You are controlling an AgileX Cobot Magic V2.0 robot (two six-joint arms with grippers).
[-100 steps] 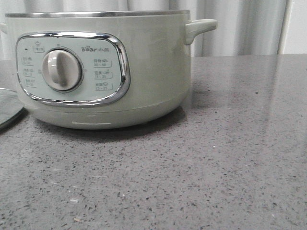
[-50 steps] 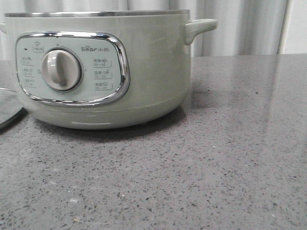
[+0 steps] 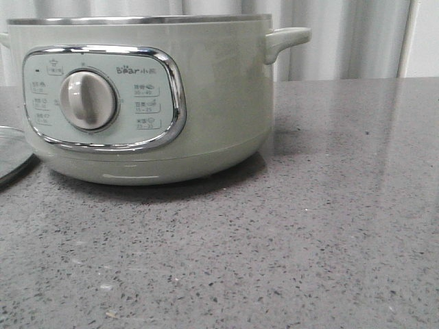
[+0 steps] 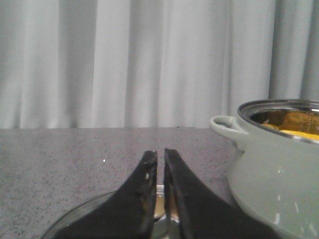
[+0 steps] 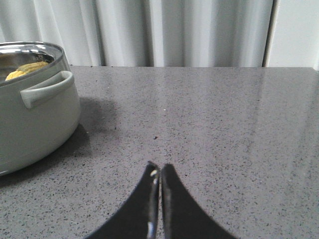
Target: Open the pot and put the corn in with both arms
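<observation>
Sitting squarely on the grey speckled countertop (image 3: pixel 329 226), the pot (image 3: pixel 219 103) filled the left half of the front view, its sage-green wall topped by a steel rim with no lid on it. And there was the branding: "Bear" was printed in small letters at the top of the chrome-framed control panel (image 3: pixel 103 98), followed by characters too small to read. The beige dial (image 3: pixel 87 100) sat in the middle of that panel, ringed by little labelled settings whose print could not be made out. One side handle (image 3: pixel 287 40) jutted out toward the right.

The glass lid (image 3: pixel 14 154) lay flat on the countertop just beside the pot, at the left edge of the front view.

Inside the pot lay the corn (image 5: pixel 26 68), bright yellow against the shiny steel inner wall, seen over the rim from the right wrist camera; the left wrist camera caught a yellow sliver of it too.

The left gripper (image 4: pixel 160 155) hung low over the lid, jaws nearly together with only a thin slit between them, holding nothing. The right gripper (image 5: pixel 160 171) hovered over bare countertop, well apart from the pot, fingertips pressed closed on nothing. Pale curtains (image 3: pixel 343 38) hung behind the table.
</observation>
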